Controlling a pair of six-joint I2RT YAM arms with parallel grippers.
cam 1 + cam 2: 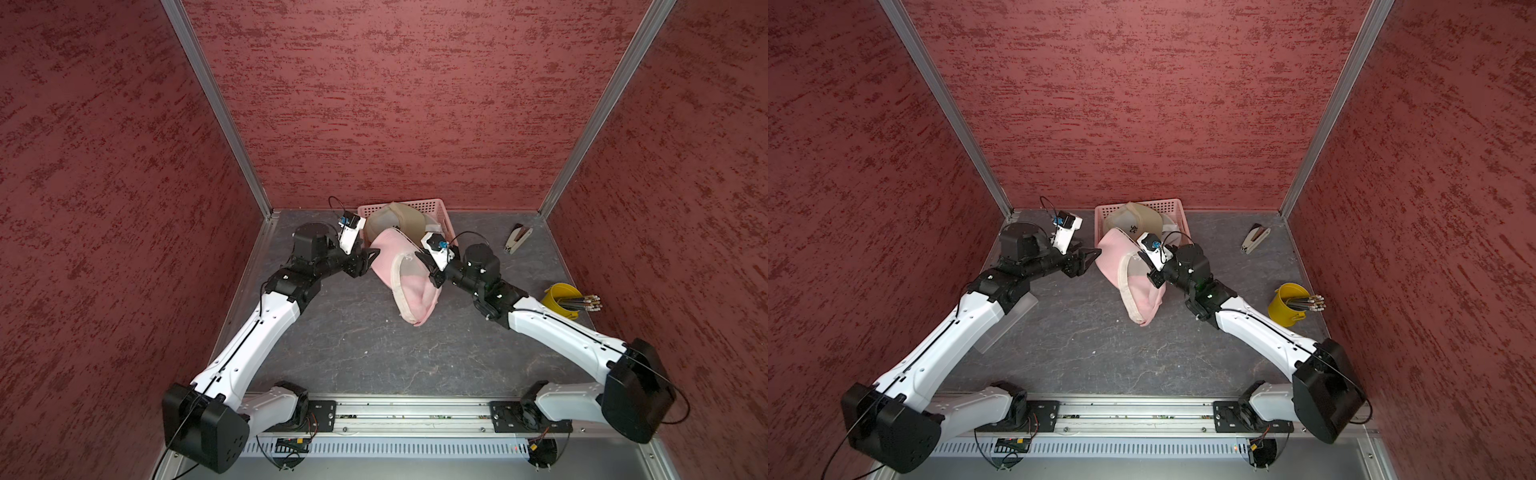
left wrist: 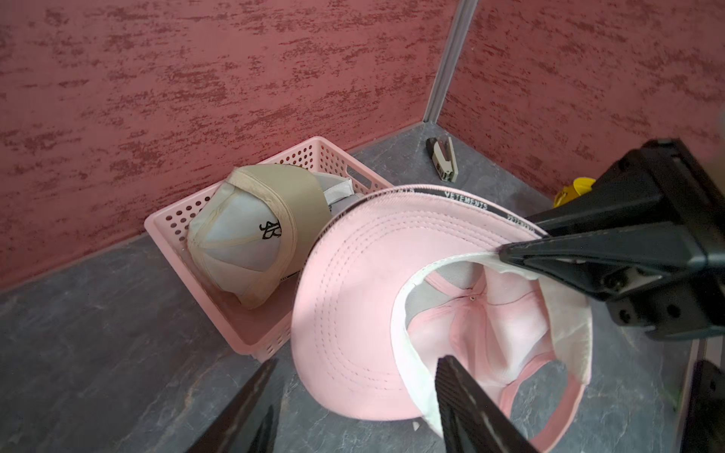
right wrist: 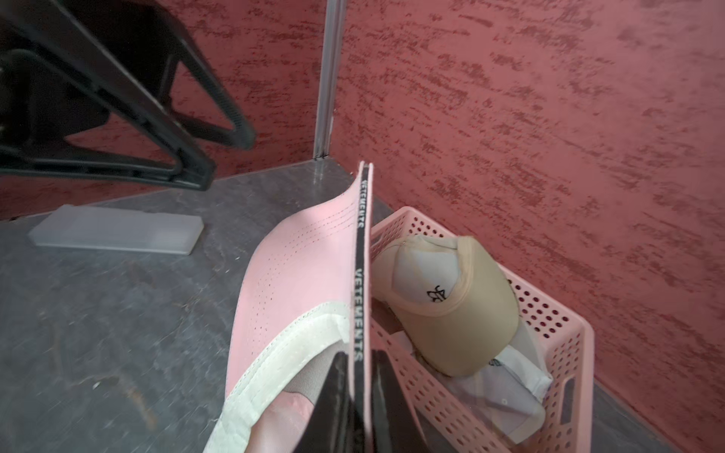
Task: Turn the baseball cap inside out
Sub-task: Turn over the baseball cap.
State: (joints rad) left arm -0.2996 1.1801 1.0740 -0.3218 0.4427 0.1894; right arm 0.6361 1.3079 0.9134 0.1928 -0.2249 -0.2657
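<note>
Pink baseball cap is held above mid-tabletop, just at 6 o'clock of the pink basket that holds a beige cap. Clock is read in a top view, with 12 at the back wall.

The cap's long axis runs 11 to 5 o'clock: brim at the 11 end and raised, crown at the 5 end and hanging lower, clear of the tabletop.

Right pincer is narrow, clamped on the brim's edge at the black lettered band. It comes in from the cap's 3 o'clock side.

Left pincer is wide and holds nothing. It sits at the cap's 9 o'clock, just beside the brim. In the left wrist view the brim lies between its spread fingers, and one finger overlaps the white sweatband. Contact there cannot be told.

Key relation: the crown hollow opens toward the left pincer, roughly at its 3 to 4 o'clock. The left arm is free and looks the nearer one to the opening.

The seams and inner lining are concave, so the crown is judged not yet turned. The likely next step is for the left pincer to take the sweatband or push into the crown while the right pincer anchors the brim.
</note>
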